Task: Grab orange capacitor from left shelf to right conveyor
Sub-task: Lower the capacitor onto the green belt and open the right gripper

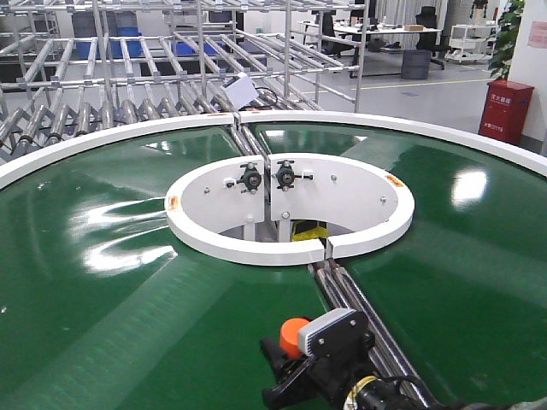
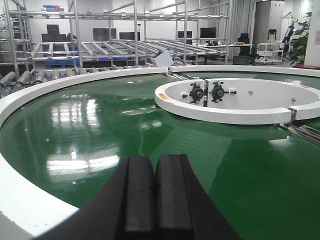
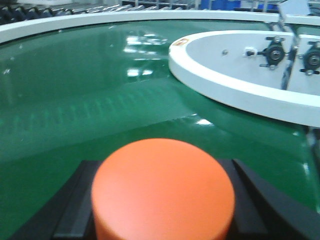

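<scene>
The orange capacitor (image 3: 163,192) is a round orange cylinder held between the black fingers of my right gripper (image 3: 162,210). In the front view the capacitor (image 1: 293,336) sits at the tip of the right gripper (image 1: 286,359), low over the green conveyor belt (image 1: 111,282) near its front edge. My left gripper (image 2: 155,195) shows only in the left wrist view; its two black pads are pressed together with nothing between them, above the belt's left side. The left shelf is out of view.
A white inner ring (image 1: 291,205) with two black knobs (image 1: 267,177) stands at the conveyor's centre. A metal seam rail (image 1: 359,307) runs from the ring toward the front. Roller racks (image 1: 128,94) stand behind the white outer rim (image 1: 102,141). A red cabinet (image 1: 506,109) stands at far right.
</scene>
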